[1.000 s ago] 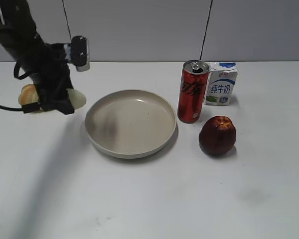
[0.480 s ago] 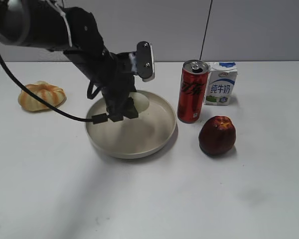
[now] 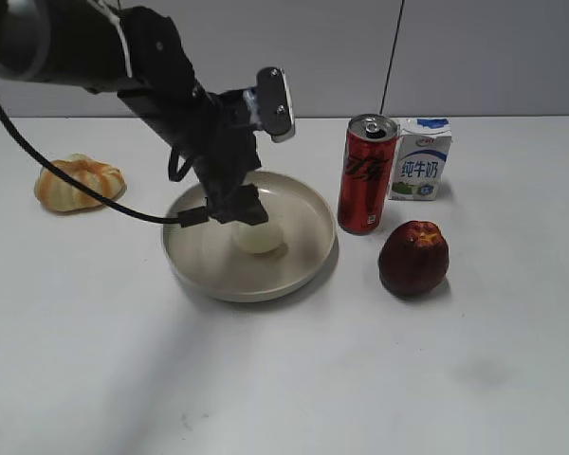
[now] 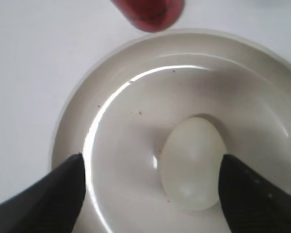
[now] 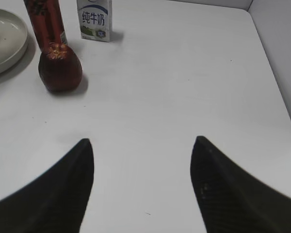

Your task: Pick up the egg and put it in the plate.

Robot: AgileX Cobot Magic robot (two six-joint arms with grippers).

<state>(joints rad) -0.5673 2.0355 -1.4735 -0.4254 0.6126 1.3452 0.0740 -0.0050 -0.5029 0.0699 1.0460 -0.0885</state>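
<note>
Egg placement looks all but done in the exterior view: the small, smooth, cream-white egg now lies on the floor of the large round beige plate, near the plate's centre, with the left gripper just above and behind it. Half a second ago that gripper hung over the plate with the egg not yet resting there, and a second ago it was well to the left beside the ribbed orange-and-cream bread roll; the carry across is therefore over. A red drinks can, a small white-and-blue milk carton and a dark red apple-like fruit stand to the right of the plate, untouched. From the left wrist view, the egg sits free in the plate, and the two dark fingers stand wide apart on either side without touching it, so the release has been made. From the right wrist view, the right gripper hangs over bare white table with its fingers spread and nothing between them. By my judgement only the left arm's withdrawal remains, and the egg could roll if brushed.
</note>
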